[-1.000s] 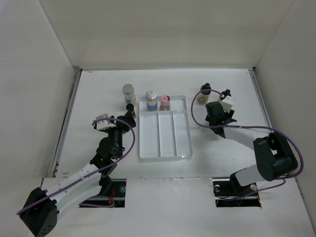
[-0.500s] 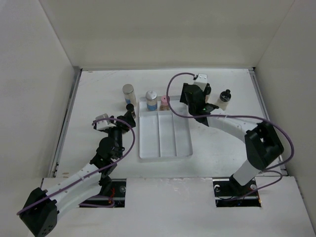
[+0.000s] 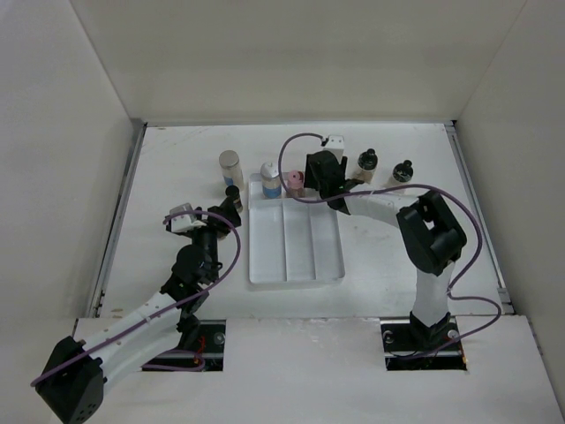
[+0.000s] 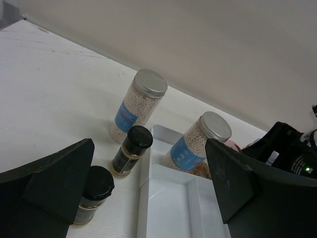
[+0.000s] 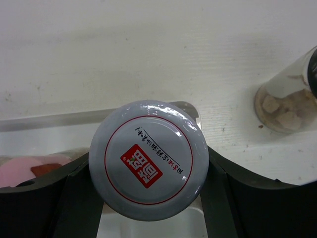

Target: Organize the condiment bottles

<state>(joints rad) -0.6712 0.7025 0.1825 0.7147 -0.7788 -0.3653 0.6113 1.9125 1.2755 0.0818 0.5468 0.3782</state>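
Note:
My right gripper (image 3: pixel 322 174) is shut on a white-capped jar (image 5: pixel 148 166), held at the far right corner of the white tray (image 3: pixel 296 265). In the tray's back stand a blue-labelled bottle (image 3: pixel 271 179) and a pink-capped bottle (image 3: pixel 295 183). Left of the tray stand a silver-capped bottle (image 3: pixel 230 166) and two small black-capped bottles (image 4: pixel 131 150) (image 4: pixel 94 193). My left gripper (image 4: pixel 148 151) is open, high beside the tray's left rim, with nothing between its fingers. Two more black-capped bottles (image 3: pixel 366 164) (image 3: pixel 402 171) stand to the right.
White walls close in the table on the left, back and right. The tray's three long compartments (image 3: pixel 300 243) hold nothing in their near part. The right arm's purple cable (image 3: pixel 296 146) loops above the tray's back edge.
My right arm has swung left from beside the two right-hand bottles to the tray's far right corner, carrying the white-capped jar. The left arm has not moved.

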